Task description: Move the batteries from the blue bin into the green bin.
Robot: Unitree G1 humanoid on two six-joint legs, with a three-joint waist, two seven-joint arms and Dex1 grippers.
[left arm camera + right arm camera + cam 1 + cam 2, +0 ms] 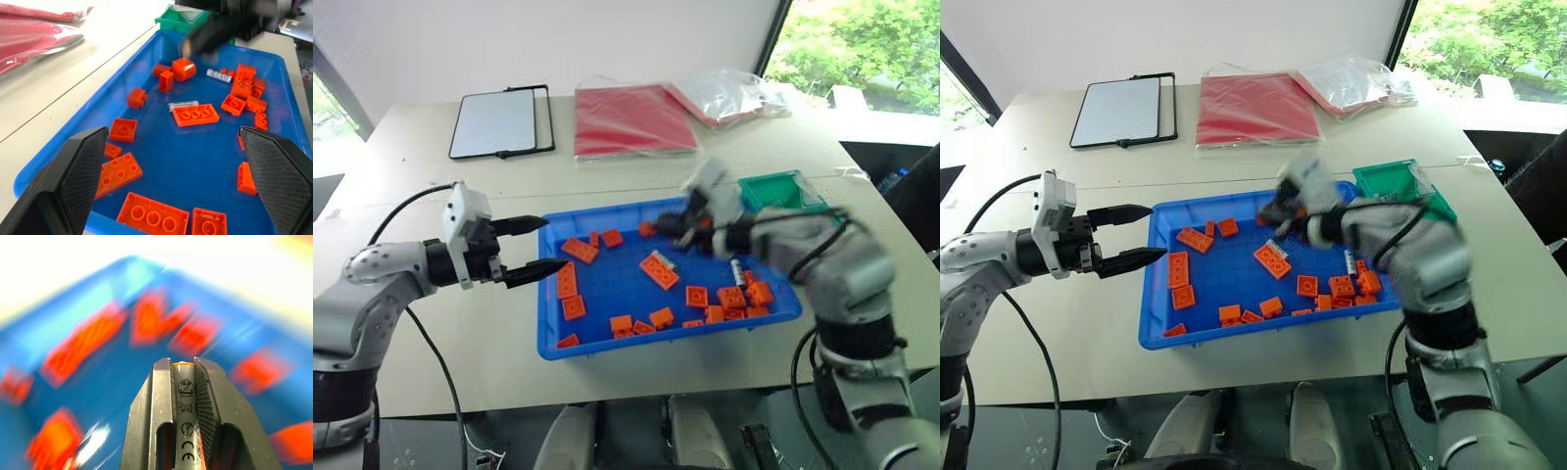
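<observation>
The blue bin (607, 347) sits mid-table, strewn with orange bricks (659, 269). Two loose batteries lie in it: one beside a long brick (183, 104), another near the brick pile (218, 74). My right gripper (680, 227) hangs blurred over the bin's far side, a little short of the green bin (773, 191) at the bin's far right corner. In the right wrist view it (182, 363) is shut on a battery (186, 406) lying lengthwise between the fingers. My left gripper (553, 245) stands open at the bin's left rim, holding nothing.
Behind the bin lie a black-framed white board (499, 122), a red folder in clear plastic (631, 119) and a crumpled clear bag (729, 93). Bare table runs along the bin's left and front.
</observation>
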